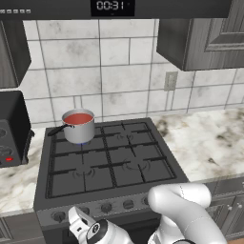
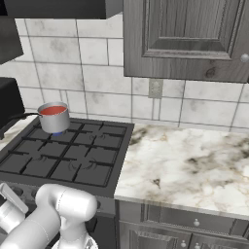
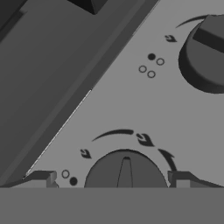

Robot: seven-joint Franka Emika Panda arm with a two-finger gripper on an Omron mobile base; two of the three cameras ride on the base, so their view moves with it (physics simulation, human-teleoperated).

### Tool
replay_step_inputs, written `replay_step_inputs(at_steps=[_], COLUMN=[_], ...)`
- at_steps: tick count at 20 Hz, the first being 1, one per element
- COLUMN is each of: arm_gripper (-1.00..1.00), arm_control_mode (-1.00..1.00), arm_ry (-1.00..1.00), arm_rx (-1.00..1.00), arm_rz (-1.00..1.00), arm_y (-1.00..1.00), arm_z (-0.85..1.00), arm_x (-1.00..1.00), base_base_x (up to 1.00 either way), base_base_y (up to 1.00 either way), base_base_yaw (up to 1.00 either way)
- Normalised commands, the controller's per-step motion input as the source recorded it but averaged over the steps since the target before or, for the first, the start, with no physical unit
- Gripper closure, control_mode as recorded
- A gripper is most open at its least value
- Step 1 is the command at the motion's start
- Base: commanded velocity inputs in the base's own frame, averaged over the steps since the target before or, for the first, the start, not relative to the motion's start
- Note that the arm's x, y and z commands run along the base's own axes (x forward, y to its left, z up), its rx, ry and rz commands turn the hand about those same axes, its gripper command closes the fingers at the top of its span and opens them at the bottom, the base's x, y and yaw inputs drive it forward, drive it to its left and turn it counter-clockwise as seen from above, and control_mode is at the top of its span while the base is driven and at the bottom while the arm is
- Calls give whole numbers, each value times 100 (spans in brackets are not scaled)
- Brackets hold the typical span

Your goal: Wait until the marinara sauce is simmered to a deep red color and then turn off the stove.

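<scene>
The marinara sauce (image 1: 77, 118) is a smooth red disc in a small steel saucepan (image 1: 80, 128) on the back left burner of the stove (image 1: 109, 159). A blue flame shows under the pan. In the right base view the sauce (image 2: 52, 111) sits at the stove's (image 2: 73, 155) far left corner. My gripper (image 1: 76, 221) hangs low in front of the row of front knobs, at its left end. In the hand view my gripper (image 3: 111, 179) is open. Its fingertips (image 3: 41, 178) stand on either side of a round dark knob (image 3: 125, 173) without closing on it.
A second knob (image 3: 205, 57) lies up and right of the framed one. A black box appliance (image 1: 12, 128) stands on the counter left of the stove. Marble counter (image 1: 209, 143) stretches to the right, with dark cabinets (image 2: 185, 39) above and a wall outlet (image 1: 170, 81).
</scene>
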Motion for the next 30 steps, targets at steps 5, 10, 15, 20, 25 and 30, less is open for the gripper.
replay_step_inputs(at_steps=[5, 10, 15, 20, 25, 30], arm_gripper=[-100, -100, -100, 100, 100, 100], arm_control_mode=[-100, -100, -100, -100, -100, -100], arm_ry=[0, 0, 0, 0, 0, 0], arm_rx=[0, 0, 0, 0, 0, 0], arm_rz=[0, 0, 0, 0, 0, 0], arm_y=[0, 0, 0, 0, 0, 0], arm_z=[0, 0, 0, 0, 0, 0], arm_x=[0, 0, 0, 0, 0, 0], base_base_x=[0, 0, 0, 0, 0, 0], base_base_y=[0, 0, 0, 0, 0, 0], base_base_yaw=[0, 0, 0, 0, 0, 0])
